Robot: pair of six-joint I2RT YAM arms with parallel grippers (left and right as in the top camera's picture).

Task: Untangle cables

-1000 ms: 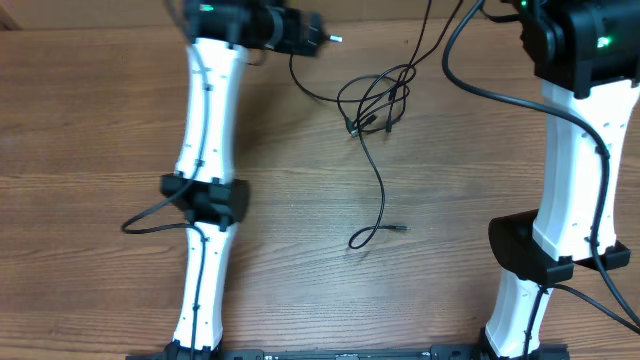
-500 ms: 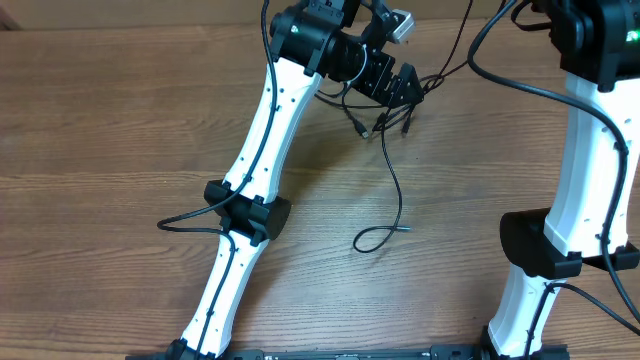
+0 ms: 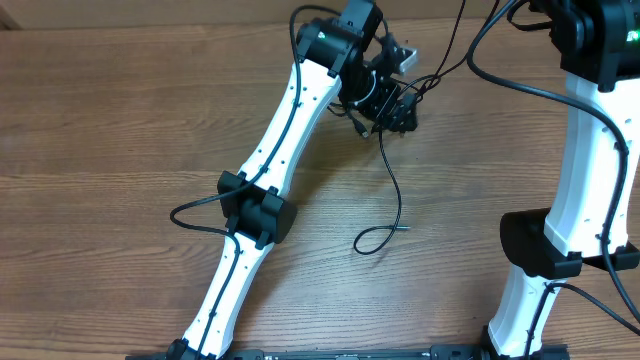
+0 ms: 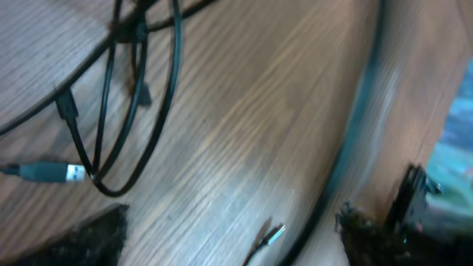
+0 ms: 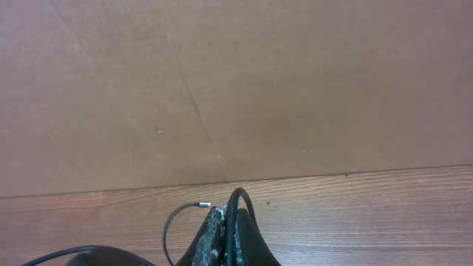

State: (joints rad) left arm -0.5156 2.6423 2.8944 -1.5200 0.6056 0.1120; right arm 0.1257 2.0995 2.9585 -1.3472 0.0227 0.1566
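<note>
Since the earlier overhead frames, the left arm was swung across the table (image 3: 100, 150) from near the middle of its far edge, and the left gripper (image 3: 396, 105) was set over the knotted part of the cables (image 3: 399, 200). The approach was therefore judged complete. No strand appeared to have been separated yet, so a grasp on the knot was judged to be the step in hand.

In the left wrist view, the jaws were seen standing wide apart with nothing clamped. The left finger (image 4: 89, 240) lay just below a hanging loop of the tangle, with a silver-tipped plug (image 4: 55, 173) beside that loop. A second small plug (image 4: 272, 235) lay on the wood between the fingers, nearer the right finger (image 4: 377, 233). Contact between either finger and a strand could not be confirmed.

From the knot, one free strand was laid toward the near edge and ended in a hooked curl.

At the right, the right gripper (image 5: 228, 216) was held closed, with a thin black strand looped out from between its fingertips.
</note>
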